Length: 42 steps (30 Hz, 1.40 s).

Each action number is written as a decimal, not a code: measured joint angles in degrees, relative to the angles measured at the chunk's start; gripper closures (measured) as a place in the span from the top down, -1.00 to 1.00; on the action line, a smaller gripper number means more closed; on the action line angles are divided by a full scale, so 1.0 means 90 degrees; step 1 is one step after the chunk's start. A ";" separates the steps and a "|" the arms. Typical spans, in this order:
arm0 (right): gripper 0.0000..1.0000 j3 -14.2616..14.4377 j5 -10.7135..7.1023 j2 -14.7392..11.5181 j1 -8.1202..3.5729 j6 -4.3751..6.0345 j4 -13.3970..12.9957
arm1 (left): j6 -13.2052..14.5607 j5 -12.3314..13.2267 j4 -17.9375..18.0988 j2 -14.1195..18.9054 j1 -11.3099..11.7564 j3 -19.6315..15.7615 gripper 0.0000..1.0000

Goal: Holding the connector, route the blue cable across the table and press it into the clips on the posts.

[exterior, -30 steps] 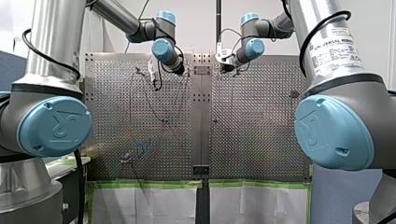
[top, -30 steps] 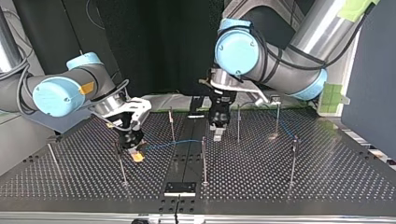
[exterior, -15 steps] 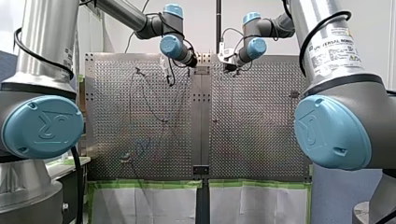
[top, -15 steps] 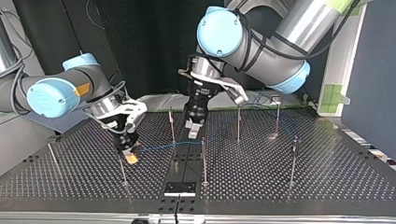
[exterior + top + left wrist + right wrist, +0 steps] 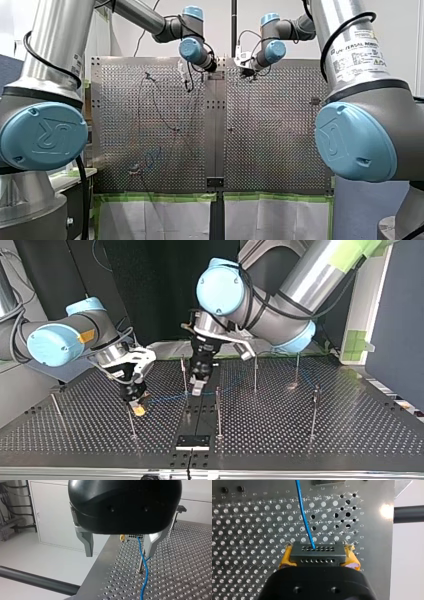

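Note:
My right gripper [image 5: 319,559] is shut on the black connector [image 5: 315,551], held between its yellow pads [image 5: 285,558]. The blue cable [image 5: 303,515] runs out of the connector over the perforated plate. In the top view my right gripper [image 5: 136,406] hangs low by a thin post [image 5: 131,419], and the blue cable [image 5: 165,398] stretches from it towards the table's middle. My left gripper [image 5: 198,385] hovers there over the cable. In the left wrist view my left gripper [image 5: 118,555] stands open, with the blue cable [image 5: 142,562] and a post [image 5: 140,566] below, next to one metal finger [image 5: 152,545].
Several thin clip posts stand on the perforated table [image 5: 350,435], among them one [image 5: 218,410] near the middle, one [image 5: 255,372] behind it and one [image 5: 314,410] at the top view's right. A small black plate [image 5: 192,441] lies at the near edge.
My left arm has swung towards the top view's left, from beside the middle posts to over the cable. My right gripper has shifted slightly left and nearer with the connector.

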 joint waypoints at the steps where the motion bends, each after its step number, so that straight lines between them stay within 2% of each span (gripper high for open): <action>1: -1.00 -0.0001 0.0000 0.0000 0.0000 0.0002 0.0000 | 0.0007 -0.0021 -0.0019 -0.0014 -0.0008 0.0033 1.00; 8: -1.00 0.0000 0.0000 0.0000 -0.0002 0.0014 0.0000 | 0.0141 -0.0239 -0.0161 -0.0147 -0.0073 0.0222 1.00; 13: -1.00 0.0001 0.0000 0.0000 -0.0006 0.0019 0.0000 | 0.0393 -0.0486 -0.0376 -0.0418 -0.0199 0.0484 1.00; 21: -1.00 0.0000 -0.0006 0.0000 -0.0006 0.0021 -0.0007 | 0.0497 -0.0879 -0.0384 -0.0662 -0.0270 0.0814 1.00; 32: -1.00 0.0000 -0.0010 0.0000 -0.0008 0.0029 -0.0002 | 0.0509 -0.1081 -0.0450 -0.1215 -0.0382 0.1381 1.00; 42: -1.00 0.0000 -0.0019 0.0000 -0.0010 0.0029 -0.0009 | 0.0471 -0.1186 -0.0436 -0.1741 -0.0271 0.1801 1.00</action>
